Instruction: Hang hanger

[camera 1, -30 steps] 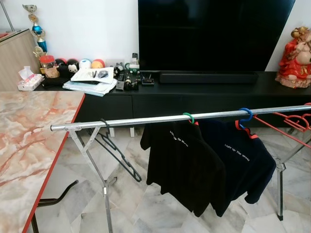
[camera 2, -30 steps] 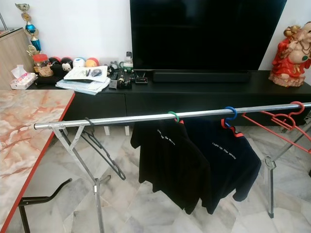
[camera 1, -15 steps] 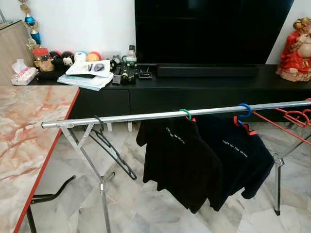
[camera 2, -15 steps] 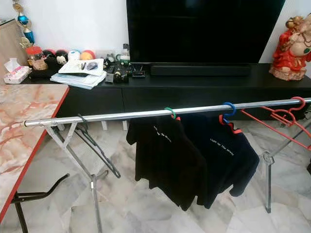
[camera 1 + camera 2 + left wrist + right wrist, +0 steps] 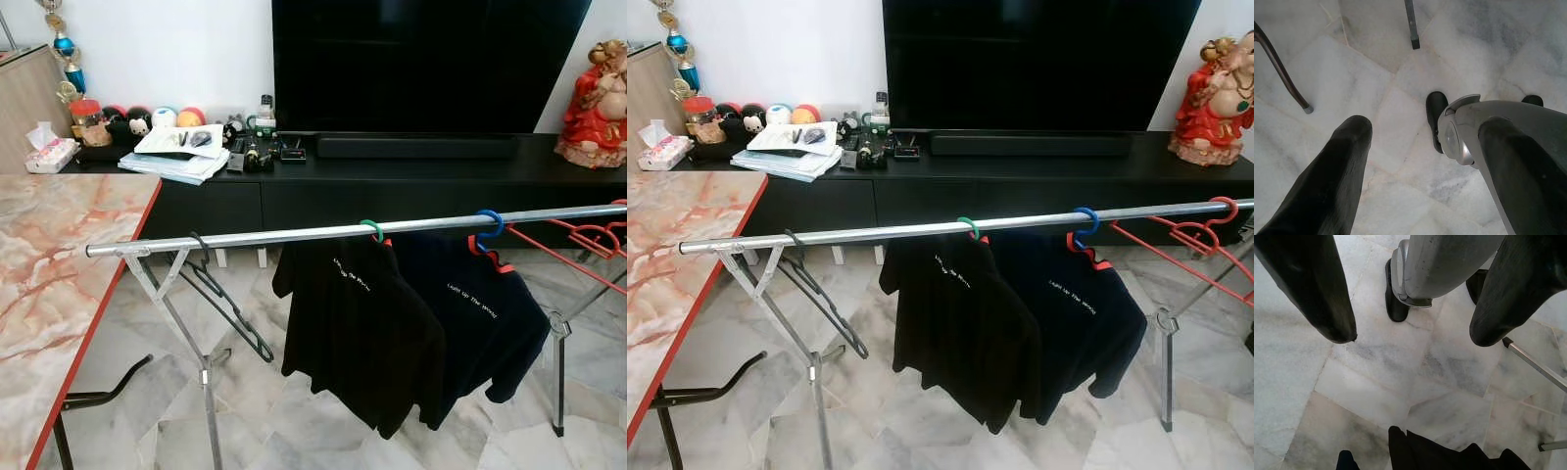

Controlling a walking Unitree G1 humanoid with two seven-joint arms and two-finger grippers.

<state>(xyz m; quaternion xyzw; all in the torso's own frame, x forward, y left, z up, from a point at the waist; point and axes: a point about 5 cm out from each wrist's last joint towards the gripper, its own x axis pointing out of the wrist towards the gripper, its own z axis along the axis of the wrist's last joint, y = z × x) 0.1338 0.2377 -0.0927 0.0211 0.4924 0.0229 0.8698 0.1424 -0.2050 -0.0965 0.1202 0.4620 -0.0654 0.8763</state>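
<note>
Right, down low both arms hang idle over the pale marble floor: the left gripper has its fingers spread apart with nothing between them, and the right gripper is likewise parted and empty. Up at the silver drying rail, a bare black hanger dangles near the left end, beside the marble-topped table. Further along hang two black shirts (one on a green hook, one on blue), then red hangers. Behind, a dark television sits above a cluttered black cabinet.
</note>
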